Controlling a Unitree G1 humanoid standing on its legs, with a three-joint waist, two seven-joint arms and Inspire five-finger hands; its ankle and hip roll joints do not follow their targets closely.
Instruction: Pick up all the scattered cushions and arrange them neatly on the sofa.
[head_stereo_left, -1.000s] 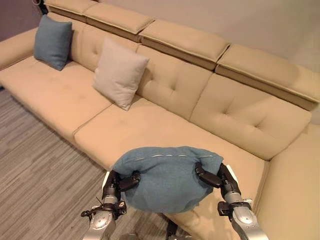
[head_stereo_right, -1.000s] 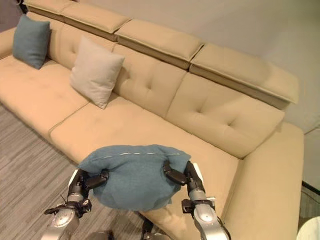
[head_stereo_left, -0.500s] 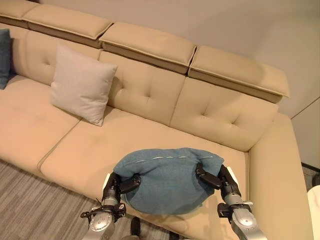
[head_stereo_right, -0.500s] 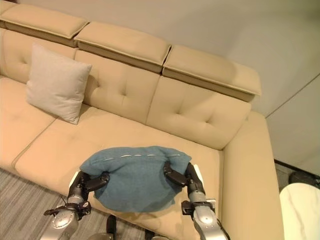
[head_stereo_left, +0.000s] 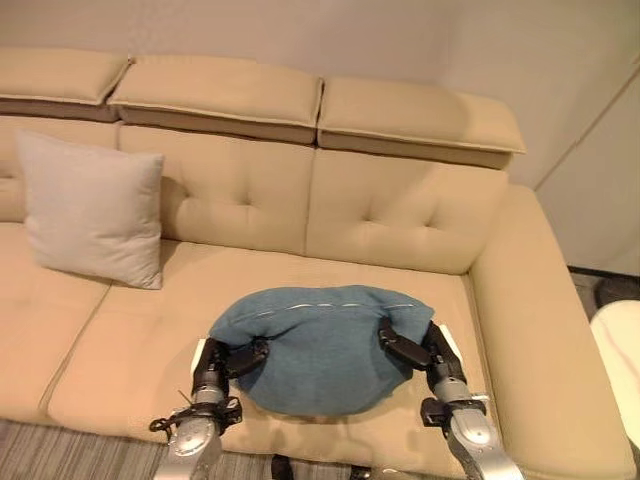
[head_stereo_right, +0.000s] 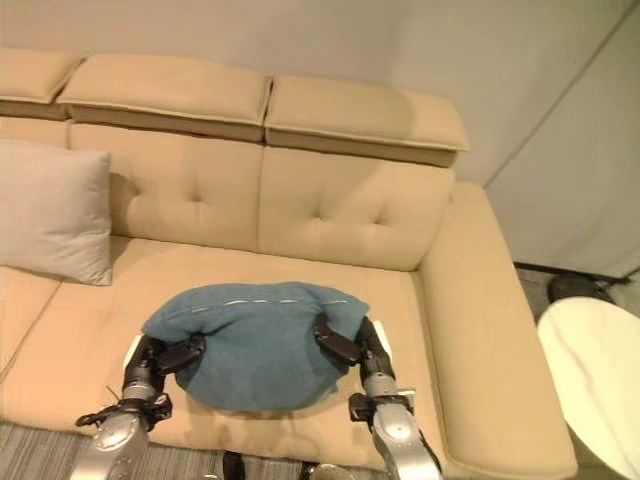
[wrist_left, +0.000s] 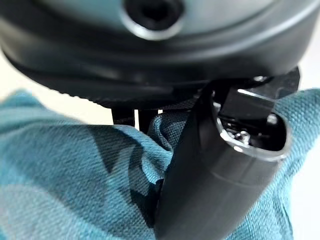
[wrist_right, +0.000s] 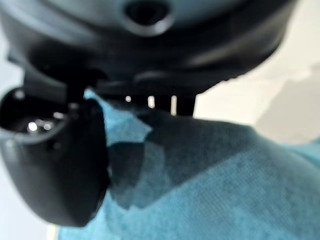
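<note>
The tan sofa (head_stereo_left: 420, 215) carries one beige cushion (head_stereo_left: 92, 221) standing on its seat, leaning against the backrest.

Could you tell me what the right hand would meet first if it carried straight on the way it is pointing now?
The right hand is already pinching the teal fabric cushion, which it would carry along. Beyond that, probably the tan sofa's tufted backrest, though depth is unclear.

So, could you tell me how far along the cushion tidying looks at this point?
Done: a beige cushion already leans upright against the sofa backrest. In hand: the blue cushion is gripped by the left hand and right hand over the seat. Left: setting it down against the backrest.
</note>
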